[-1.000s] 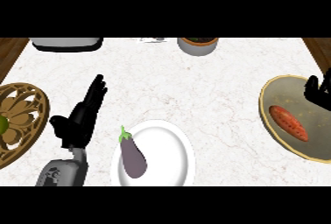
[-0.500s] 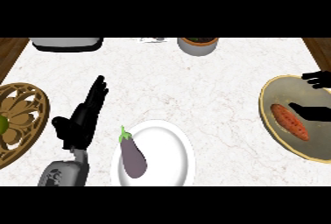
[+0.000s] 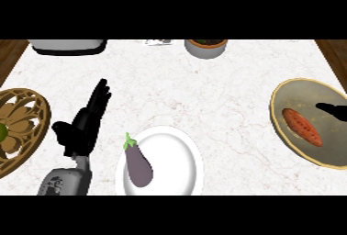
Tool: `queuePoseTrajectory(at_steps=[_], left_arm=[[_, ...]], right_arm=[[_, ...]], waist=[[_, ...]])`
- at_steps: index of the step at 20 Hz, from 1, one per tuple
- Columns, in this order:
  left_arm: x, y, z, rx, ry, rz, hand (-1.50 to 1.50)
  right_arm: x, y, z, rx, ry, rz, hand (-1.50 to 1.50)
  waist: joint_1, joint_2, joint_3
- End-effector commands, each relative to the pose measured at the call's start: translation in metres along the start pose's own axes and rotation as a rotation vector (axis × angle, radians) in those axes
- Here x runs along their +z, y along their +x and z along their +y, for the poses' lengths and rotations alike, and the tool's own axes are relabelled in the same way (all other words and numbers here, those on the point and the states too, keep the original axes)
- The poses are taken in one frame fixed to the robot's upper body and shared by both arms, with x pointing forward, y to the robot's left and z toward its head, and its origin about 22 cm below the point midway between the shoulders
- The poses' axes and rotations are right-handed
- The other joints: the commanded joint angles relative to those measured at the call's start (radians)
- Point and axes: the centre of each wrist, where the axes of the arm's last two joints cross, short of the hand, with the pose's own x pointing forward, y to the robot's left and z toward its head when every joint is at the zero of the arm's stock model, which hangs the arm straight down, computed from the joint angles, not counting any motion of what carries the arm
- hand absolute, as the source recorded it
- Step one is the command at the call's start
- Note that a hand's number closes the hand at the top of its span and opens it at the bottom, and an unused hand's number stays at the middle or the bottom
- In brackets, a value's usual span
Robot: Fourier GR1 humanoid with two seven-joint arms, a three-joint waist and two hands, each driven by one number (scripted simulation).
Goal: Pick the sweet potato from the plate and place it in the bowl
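White marble with faint grey veining covered the bench (image 3: 203, 92), and dark wood showed past its left and right edges. Taking the white plate (image 3: 177, 151) near the lower middle as the landmark, a purple eggplant (image 3: 137, 166) with a green stem lay on that plate's left part. Far to the right of the plate sat a wide olive-grey bowl (image 3: 291, 98) with a yellowish rim, cut off by the view's right edge. The sweet potato (image 3: 301, 127) lay inside that bowl, a long orange-red tuber with tapered ends, angled from upper left to lower right, resting on the bowl's floor.

Just beyond the sweet potato's upper right, only a dark tip of the right hand (image 3: 333, 110) showed over the bowl at the view's edge; whether its fingers were spread or curled could not be told. To the left of the plate the left hand (image 3: 85, 126) rested with fingers straight and pointing up the bench, holding nothing. Further left stood a carved wooden basket (image 3: 30, 117). Well above the plate, at the far edge, were a grey pot (image 3: 206, 47) and a dark-based appliance (image 3: 68, 45).
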Motion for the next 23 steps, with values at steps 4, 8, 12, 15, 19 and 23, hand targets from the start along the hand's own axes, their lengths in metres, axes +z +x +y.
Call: queuePoseTrajectory(at_steps=[4,8,12,15,19,23], left_arm=[[-0.008,0.007,-0.008,0.010,0.000,-0.011,0.00],[-0.011,0.001,-0.008,0.006,0.001,0.005,0.00],[0.001,0.011,-0.007,0.004,0.004,-0.001,0.00],[0.003,-0.005,-0.008,-0.011,-0.007,0.003,0.00],[0.010,0.009,-0.012,-0.009,0.003,-0.011,0.00],[0.003,0.007,-0.008,0.009,0.002,0.005,0.00]], right_arm=[[0.024,-0.009,-0.047,-0.167,-0.036,0.055,-1.50],[0.026,-0.012,-0.069,-0.279,-0.031,0.075,-1.50],[0.055,-0.032,-0.090,-0.305,-0.007,0.057,-1.50],[0.053,-0.032,-0.098,-0.332,0.031,0.049,-1.50],[0.073,-0.050,-0.110,-0.336,0.087,0.043,-1.50],[0.098,-0.059,-0.112,-0.334,0.076,0.041,-1.50]], waist=[[-0.006,0.000,0.000],[-0.005,0.000,0.000],[-0.002,0.000,0.000],[0.001,0.001,0.000],[0.002,0.000,0.000],[0.001,0.000,0.000]])
